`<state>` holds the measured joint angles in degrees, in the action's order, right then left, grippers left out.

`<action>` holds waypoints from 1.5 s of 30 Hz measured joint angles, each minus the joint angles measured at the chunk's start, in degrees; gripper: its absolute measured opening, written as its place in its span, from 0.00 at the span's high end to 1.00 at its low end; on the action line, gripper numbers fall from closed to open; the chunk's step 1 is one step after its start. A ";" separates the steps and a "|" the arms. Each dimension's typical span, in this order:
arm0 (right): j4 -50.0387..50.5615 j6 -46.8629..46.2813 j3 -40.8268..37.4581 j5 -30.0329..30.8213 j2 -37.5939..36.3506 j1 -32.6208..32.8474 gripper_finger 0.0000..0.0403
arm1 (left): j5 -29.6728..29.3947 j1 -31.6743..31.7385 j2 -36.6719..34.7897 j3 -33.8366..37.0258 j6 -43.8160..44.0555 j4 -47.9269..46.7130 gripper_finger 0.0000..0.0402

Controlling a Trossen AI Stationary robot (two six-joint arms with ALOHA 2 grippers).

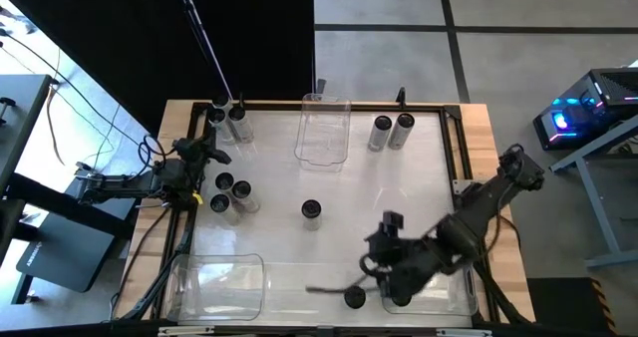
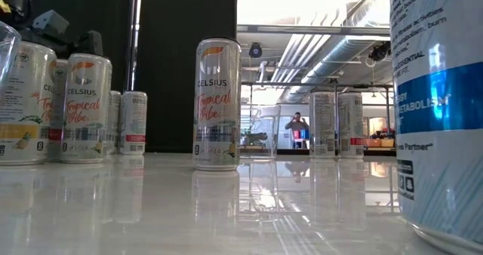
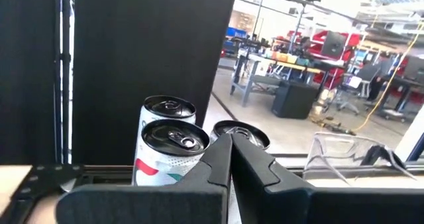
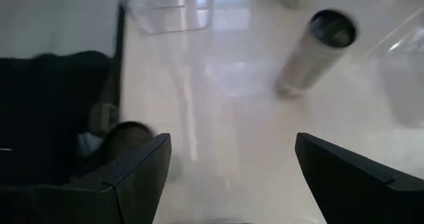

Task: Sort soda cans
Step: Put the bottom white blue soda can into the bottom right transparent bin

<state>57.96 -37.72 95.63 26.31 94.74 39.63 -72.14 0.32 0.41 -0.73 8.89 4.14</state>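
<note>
upright silver soda cans [image 1: 312,210] with dark tops stand scattered in small clusters across the white table.

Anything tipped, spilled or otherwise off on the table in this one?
Nothing stands out. The soda cans that show clearly stand upright in loose groups, with no spill on the table. The clear bins sit right way up. The right gripper hangs open near the front bin; the left gripper is shut.

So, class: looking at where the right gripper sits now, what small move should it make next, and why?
Probably a short shift and descent onto the can at the table's near edge. The right gripper hangs open just beside that can, holding nothing, and the clear bin lies right next to it. The left gripper waits shut at the left side, so the right arm seems the one to act.
</note>
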 joint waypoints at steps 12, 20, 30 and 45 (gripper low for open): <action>-19.53 -0.39 -10.96 4.95 0.61 3.26 0.21 | 0.00 0.01 0.02 0.00 1.52 -0.03 1.00; -24.28 0.90 -12.57 5.71 0.61 3.99 0.21 | -0.02 0.02 0.00 0.00 1.50 -0.02 1.00; -27.46 6.71 -10.95 1.42 3.18 4.09 0.21 | -0.04 0.02 0.01 0.00 1.50 -0.02 1.00; -28.42 10.53 -9.77 -5.04 11.60 4.29 0.21 | -0.04 0.02 0.00 0.00 1.46 -0.02 1.00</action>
<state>29.54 -27.19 85.86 21.27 106.33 43.92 -72.18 0.34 0.41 -0.73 10.35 4.12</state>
